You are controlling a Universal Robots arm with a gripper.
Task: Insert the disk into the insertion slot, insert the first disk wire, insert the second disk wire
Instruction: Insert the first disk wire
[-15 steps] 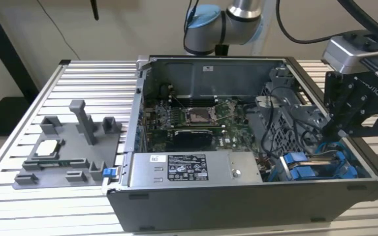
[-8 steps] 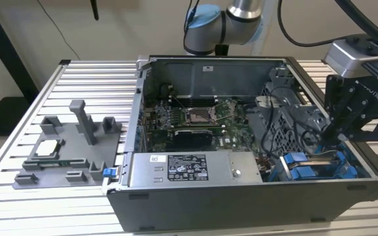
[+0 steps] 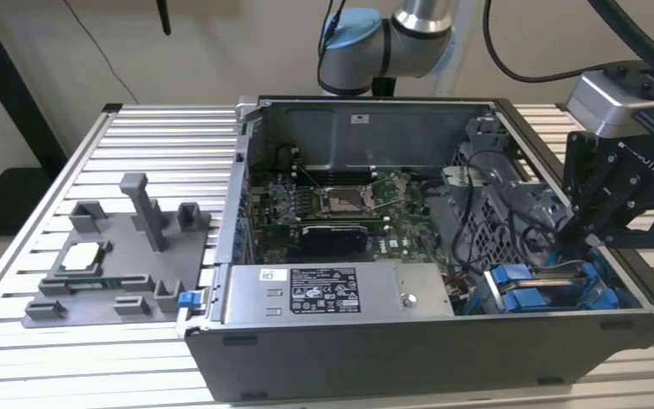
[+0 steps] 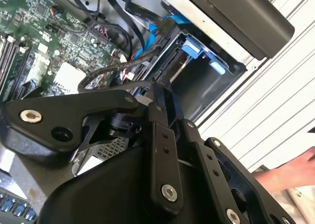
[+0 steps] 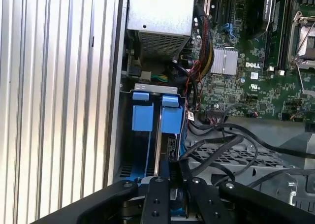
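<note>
On the bench [image 3: 31,341] stands an open case [image 3: 418,358]. At the exterior view's right, the disk [image 5: 171,119] sits in the slot [image 5: 155,88], beside another blue carrier [image 5: 141,116]. The tool [image 5: 172,166] hangs close by the disk, fingers drawn together at a black cable [image 4: 104,79].

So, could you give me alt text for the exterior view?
A black robot gripper reaches into the exterior view's right end of an open computer case, just above blue drive carriers. The case sits on a ribbed metal table.
</note>
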